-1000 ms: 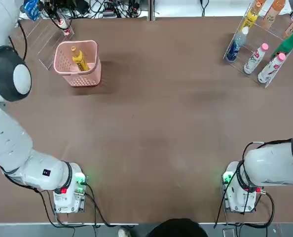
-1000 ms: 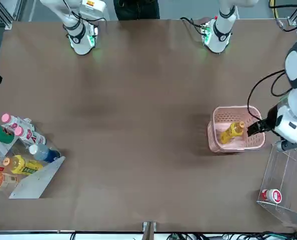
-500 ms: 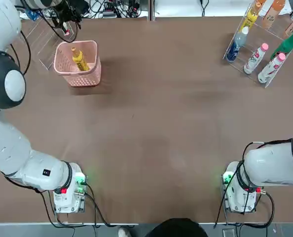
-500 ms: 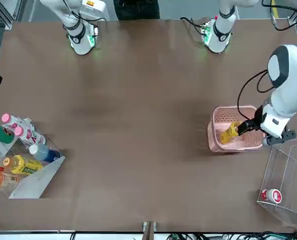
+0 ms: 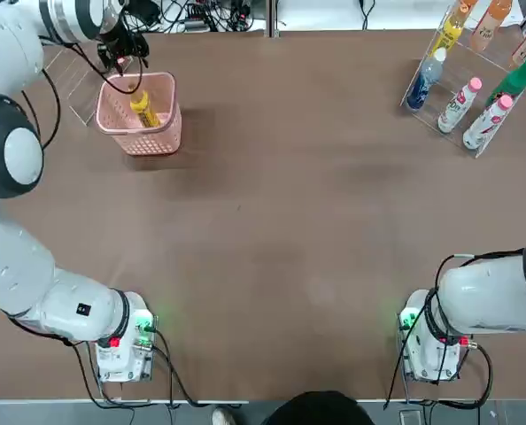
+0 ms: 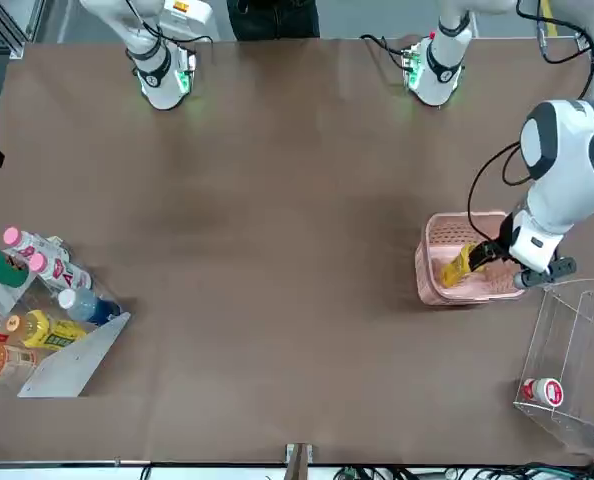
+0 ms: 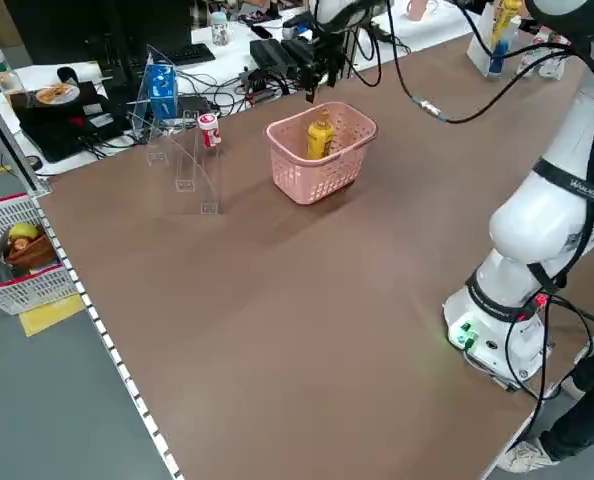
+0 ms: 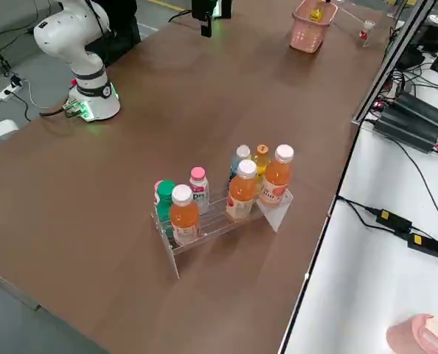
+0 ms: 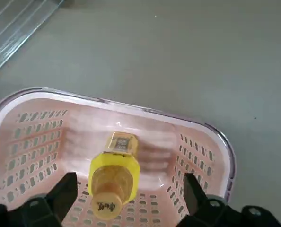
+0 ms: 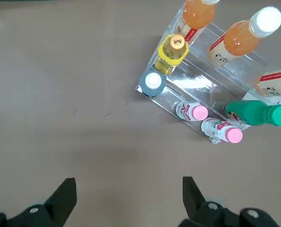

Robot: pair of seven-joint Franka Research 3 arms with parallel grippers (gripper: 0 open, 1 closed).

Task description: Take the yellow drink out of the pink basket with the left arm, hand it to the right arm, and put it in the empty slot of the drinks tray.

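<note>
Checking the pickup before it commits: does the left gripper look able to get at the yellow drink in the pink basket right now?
Probably yes. The left gripper hangs open above the pink basket, its fingers either side of the yellow drink, which stands cap-up with nothing over it. Only the basket walls might crowd the fingers.

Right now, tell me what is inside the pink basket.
The pink basket holds one yellow drink, a bottle leaning against the wall with its cap up. The open left gripper hovers above it. The basket floor under the bottle is hidden.
</note>
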